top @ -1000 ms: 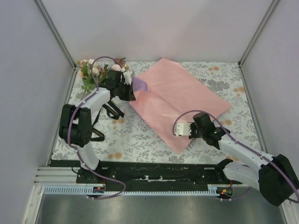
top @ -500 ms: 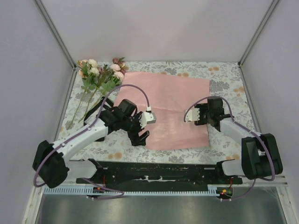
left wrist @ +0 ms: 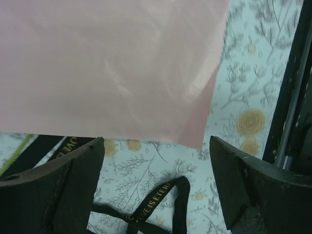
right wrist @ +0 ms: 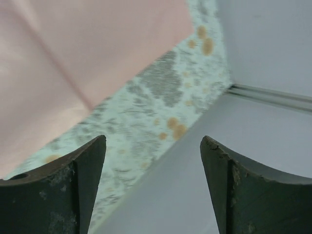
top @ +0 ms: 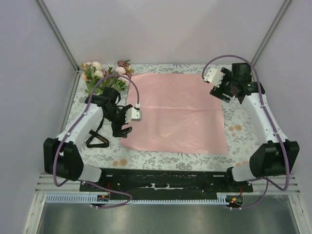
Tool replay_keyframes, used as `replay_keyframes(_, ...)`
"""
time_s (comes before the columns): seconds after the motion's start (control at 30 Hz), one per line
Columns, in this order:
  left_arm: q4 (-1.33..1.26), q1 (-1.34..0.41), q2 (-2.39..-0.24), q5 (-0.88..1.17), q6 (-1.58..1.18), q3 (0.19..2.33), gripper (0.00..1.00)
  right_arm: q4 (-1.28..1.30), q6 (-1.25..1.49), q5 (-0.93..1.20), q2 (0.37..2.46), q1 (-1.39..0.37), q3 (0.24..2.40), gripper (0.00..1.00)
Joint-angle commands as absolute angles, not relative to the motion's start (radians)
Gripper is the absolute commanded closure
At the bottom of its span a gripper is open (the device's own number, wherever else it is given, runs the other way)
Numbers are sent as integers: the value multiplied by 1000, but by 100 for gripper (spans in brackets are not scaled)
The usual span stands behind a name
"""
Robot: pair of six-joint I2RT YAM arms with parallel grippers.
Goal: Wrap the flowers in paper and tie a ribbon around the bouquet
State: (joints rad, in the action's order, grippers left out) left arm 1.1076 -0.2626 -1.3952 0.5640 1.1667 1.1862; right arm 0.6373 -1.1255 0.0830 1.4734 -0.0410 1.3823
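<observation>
The paper (top: 178,114) lies flat on the table, pink face up, as a large sheet with faint creases. The flowers (top: 103,74) lie at the far left corner, blooms toward the back wall, just off the paper's far-left corner. The black ribbon (top: 96,140) with gold lettering lies in loose loops left of the paper's near-left corner, and also shows as ribbon (left wrist: 156,204) below the paper (left wrist: 107,63). My left gripper (top: 122,122) hovers open over the paper's left edge, nothing between its fingers (left wrist: 73,185). My right gripper (top: 225,90) is open and empty above the paper's far-right corner (right wrist: 73,58).
A floral tablecloth (top: 161,158) covers the table. White walls close in the back and both sides, and the right wall (right wrist: 263,58) is close beside my right gripper (right wrist: 152,139). The black base rail (top: 161,178) runs along the near edge.
Both grippers have gone from shut to open. The paper has turned from a diagonal lie to square and flat. My left arm pulled back left; my right arm swung to the far right.
</observation>
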Motion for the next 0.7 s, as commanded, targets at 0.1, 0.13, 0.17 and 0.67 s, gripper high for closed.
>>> replay_keyframes(0.1,976,-317,-1229,371,1633,838,6,1097,-718,238,1427,-120,1283,19)
replay_keyframes(0.13,959,-333,-1226,348,1656,801,8,1100,-681,241,1425,-120,1270,19)
replay_keyframes(0.17,934,-353,-1227,330,1661,767,10,1110,-645,248,1427,-120,1252,20)
replay_keyframes(0.67,692,-905,-1325,443,941,770,98,1186,-413,233,1474,86,1316,20)
